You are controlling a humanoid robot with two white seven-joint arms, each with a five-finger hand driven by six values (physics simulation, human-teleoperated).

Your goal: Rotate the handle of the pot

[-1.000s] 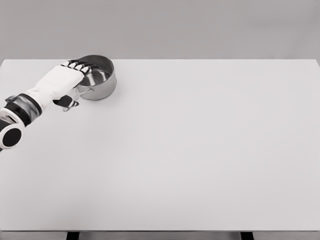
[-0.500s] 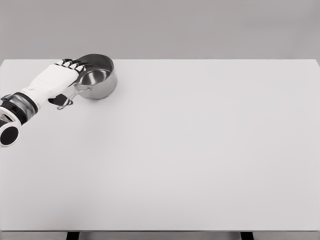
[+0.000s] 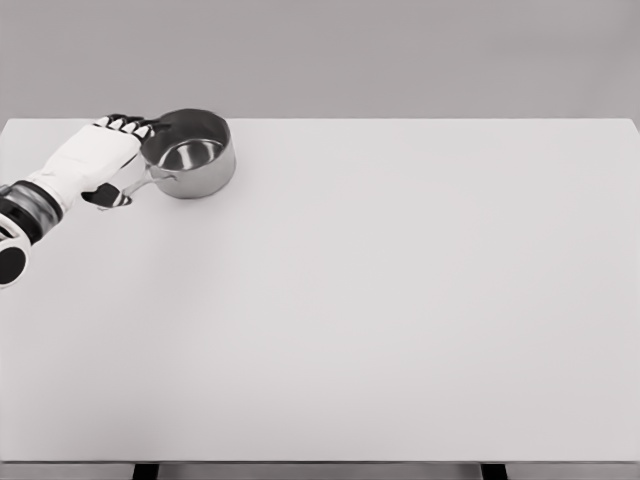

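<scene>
We are looking at a wide white table [image 3: 400,300] with a small steel pot [image 3: 190,155] sitting near its far left corner. Our left hand [image 3: 95,160] is drawing back from the pot's handle [image 3: 135,183], which is pointing toward the left edge.

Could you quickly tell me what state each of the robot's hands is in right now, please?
Left hand: over the handle of the pot at the table's far left; it is drawing back, not gripping.
Right hand: not in view.
</scene>
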